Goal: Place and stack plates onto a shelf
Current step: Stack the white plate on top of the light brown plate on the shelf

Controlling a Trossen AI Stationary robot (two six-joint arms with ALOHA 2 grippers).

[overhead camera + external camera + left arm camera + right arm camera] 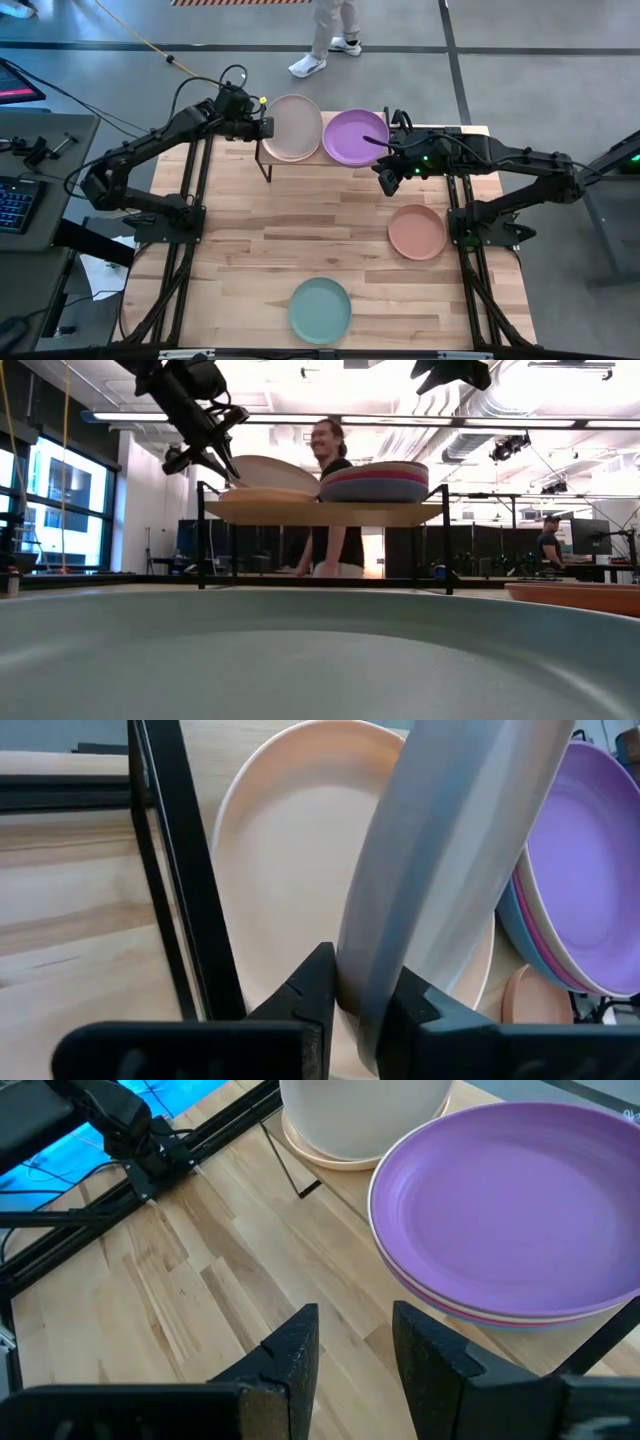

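- High view: the left gripper [262, 127] is at the left end of the shelf [268, 156], on the rim of the beige plate [296, 124]. The purple plate [356, 137] tops the other stack. The right gripper [386, 181] hangs just in front of that stack, empty. The salmon plate [417, 231] and the teal plate [320, 310] lie on the table [250, 260], well apart.
- Low view: the beige plate [272, 472] is tilted — its left rim up in the fingers, its right side resting on the cream plate [268, 494] below.
- Left wrist view: the fingers [310, 990] pinch the beige plate's rim [440, 890] closely; whether the grip is loosening I cannot tell.
- Right wrist view: the jaws stand apart with nothing between them, beside the purple stack [510, 1210].
- Risk, in my judgement: released while so tilted, the plate could slide off centre or over the shelf's back edge — a crooked stack for later plates.
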